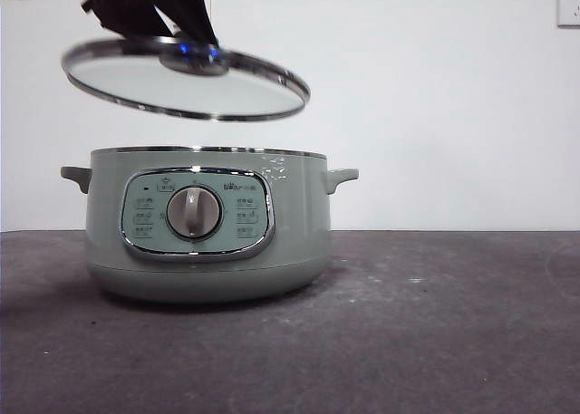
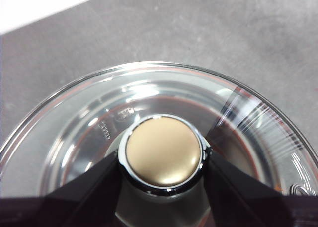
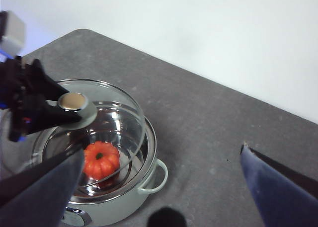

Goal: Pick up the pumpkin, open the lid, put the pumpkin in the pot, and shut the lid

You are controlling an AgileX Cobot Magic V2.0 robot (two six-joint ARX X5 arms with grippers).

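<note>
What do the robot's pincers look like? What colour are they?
Both are black with two flat, wedge-shaped jaws. The left pincer looks plain matte black up close. From the front it is a chunky dark shape with a small blue light. In its own camera the right pincer looks bluish-grey and blurry. A pale boxy part sits on the left arm.

Table [image 1: 435, 323]: dark grey, matte top, lightly scuffed with pale specks, filling the lower part of the front view. Wall [image 1: 435, 97]: plain white, unmarked, directly behind the table. Wall plate [image 1: 568, 6]: white, at the wall's upper right corner, partly cut off. Lighting: even, soft.
</note>
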